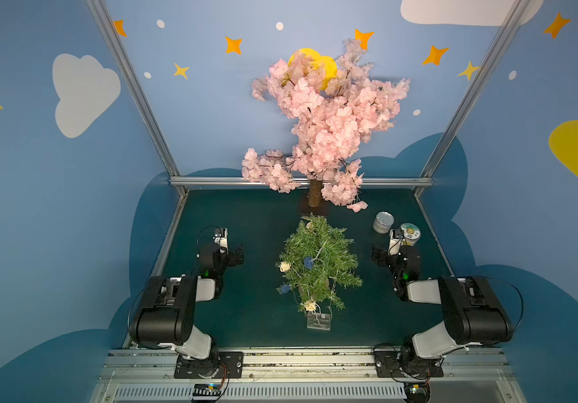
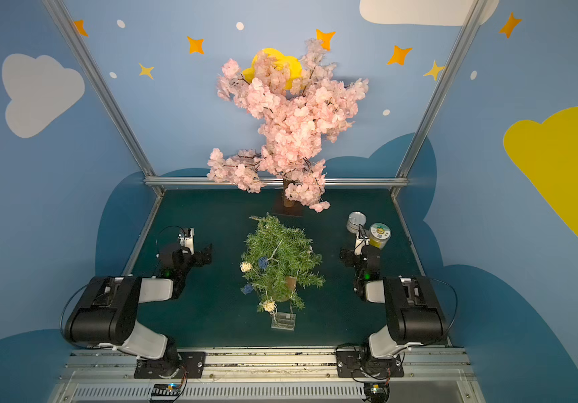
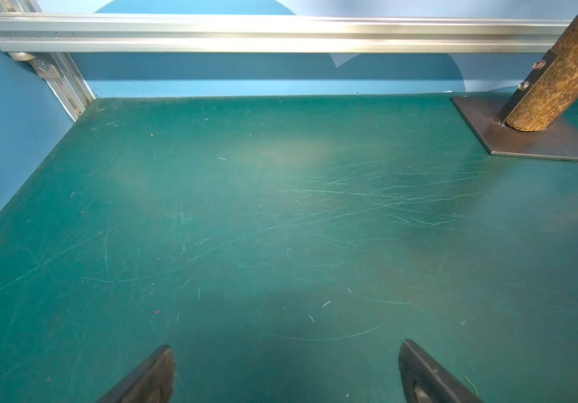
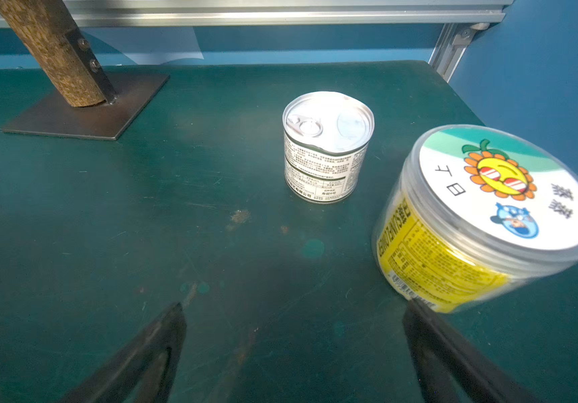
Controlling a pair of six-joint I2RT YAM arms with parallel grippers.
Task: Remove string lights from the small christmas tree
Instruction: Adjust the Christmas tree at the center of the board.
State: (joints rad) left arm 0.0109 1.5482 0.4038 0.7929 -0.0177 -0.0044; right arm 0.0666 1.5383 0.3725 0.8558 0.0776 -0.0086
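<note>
My left gripper (image 3: 286, 349) and right gripper (image 4: 291, 310) both gape wide, empty. Between the 2 stands the short green bristly christmas tree (image 1: 333, 251); right one looks nearer. Pale-wire string lights (image 1: 308, 262) with wicker balls run top-down, mostly on its left-arm side, to a clear plastic box (image 1: 319, 319) at the foot. Silver tin can (image 4: 327, 146) sealed; yellow-label jar (image 4: 483, 216) lidded, contents unclear.

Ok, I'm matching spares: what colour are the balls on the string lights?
Cream and blue; the string lights show best in a top view.
</note>
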